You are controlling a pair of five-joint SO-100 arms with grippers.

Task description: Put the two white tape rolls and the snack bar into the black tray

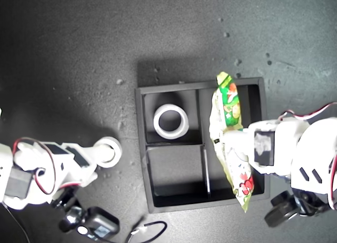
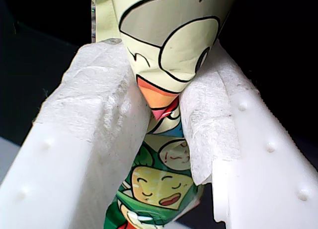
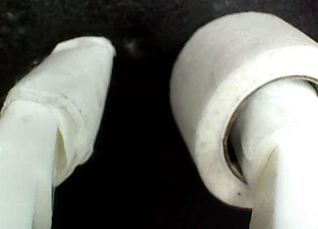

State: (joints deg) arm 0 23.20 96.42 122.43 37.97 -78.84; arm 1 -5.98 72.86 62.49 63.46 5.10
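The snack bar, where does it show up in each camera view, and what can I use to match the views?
Exterior view: the snack bar lies slanted over the long compartment of the black tray, toward the exterior view's right, pinched by my first gripper.
First wrist view: it fills the middle, clamped between the padded white fingers.
Second wrist view: not in it.
Shared landmark: the first gripper's white fingers around the packet.

My first hand is clamped tight (both padded fingers pressing inward), my second hand spread apart.
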